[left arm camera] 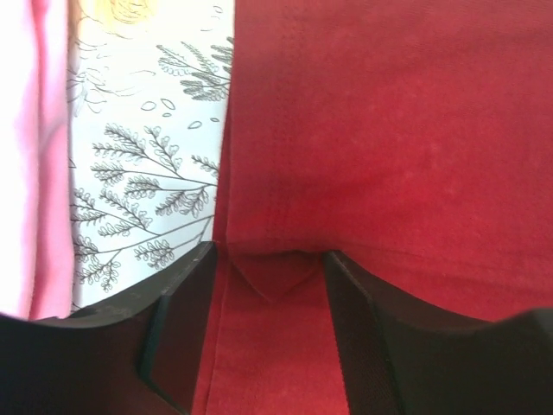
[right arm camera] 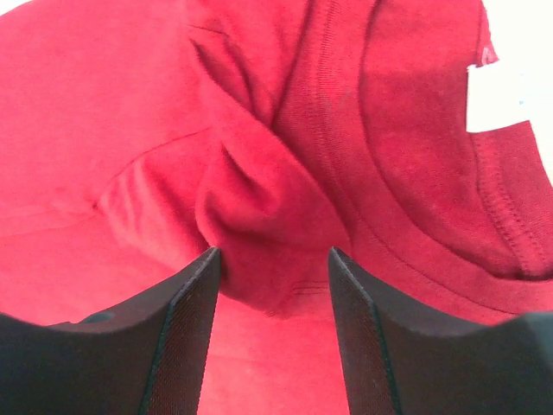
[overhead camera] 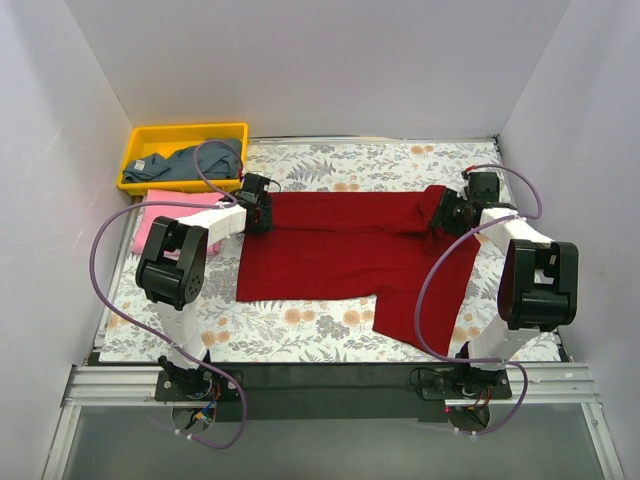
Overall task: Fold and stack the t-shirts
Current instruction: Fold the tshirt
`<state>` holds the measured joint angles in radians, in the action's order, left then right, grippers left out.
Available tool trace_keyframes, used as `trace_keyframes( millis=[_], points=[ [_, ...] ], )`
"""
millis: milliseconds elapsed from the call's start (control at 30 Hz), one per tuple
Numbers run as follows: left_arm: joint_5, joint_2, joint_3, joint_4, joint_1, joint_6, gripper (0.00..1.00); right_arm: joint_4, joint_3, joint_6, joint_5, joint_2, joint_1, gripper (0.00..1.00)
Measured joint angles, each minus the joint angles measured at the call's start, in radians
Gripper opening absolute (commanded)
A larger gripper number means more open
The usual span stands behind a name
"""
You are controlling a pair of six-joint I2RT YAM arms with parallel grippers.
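The dark red t-shirt (overhead camera: 350, 255) lies spread across the middle of the table, one sleeve hanging toward the front right. My left gripper (overhead camera: 258, 205) is at its left hem, jaws open and pressed down astride the hem edge (left arm camera: 270, 268), where a small folded corner shows. My right gripper (overhead camera: 447, 212) is at the collar end, jaws open astride a bunched fold of red cloth (right arm camera: 274, 259). The pink t-shirt (overhead camera: 158, 215) lies folded at the left, also in the left wrist view (left arm camera: 34, 156). The blue-grey t-shirt (overhead camera: 195, 165) lies in the bin.
A yellow plastic bin (overhead camera: 140, 150) stands at the back left corner. A floral tablecloth (overhead camera: 300, 325) covers the table and shows beside the hem (left arm camera: 147, 156). White walls close in the left, back and right. A white neck label (right arm camera: 501, 99) shows at the collar.
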<state>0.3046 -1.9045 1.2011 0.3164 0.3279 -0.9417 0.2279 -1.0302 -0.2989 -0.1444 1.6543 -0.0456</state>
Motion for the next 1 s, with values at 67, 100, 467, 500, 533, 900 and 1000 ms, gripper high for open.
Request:
trace_keyframes(
  millis=[67, 100, 467, 500, 533, 900, 1000],
  points=[
    [0.019, -0.008, 0.003, -0.006, 0.002, 0.000, 0.46, -0.002, 0.004, 0.003, 0.013, 0.007, 0.000, 0.49],
    [0.031, -0.009, 0.003, -0.008, 0.002, 0.000, 0.42, -0.004, 0.009, 0.004, 0.019, 0.011, 0.000, 0.48],
    [0.232, -0.019, 0.004, -0.023, 0.003, 0.028, 0.31, -0.018, 0.054, 0.003, 0.060, 0.055, -0.023, 0.47],
    [0.254, -0.020, 0.004, -0.023, 0.003, 0.029, 0.32, -0.020, 0.055, 0.003, 0.059, 0.054, -0.024, 0.47],
    [0.277, -0.020, 0.004, -0.025, 0.003, 0.030, 0.35, -0.023, 0.059, 0.004, 0.056, 0.050, -0.025, 0.47],
    [0.175, 0.097, -0.019, -0.007, 0.007, -0.022, 0.71, -0.024, 0.114, -0.004, 0.055, -0.089, -0.026, 0.39],
    [0.081, 0.200, -0.045, -0.010, 0.032, -0.047, 0.72, -0.029, 0.136, -0.011, 0.077, -0.114, -0.028, 0.37]
  ],
)
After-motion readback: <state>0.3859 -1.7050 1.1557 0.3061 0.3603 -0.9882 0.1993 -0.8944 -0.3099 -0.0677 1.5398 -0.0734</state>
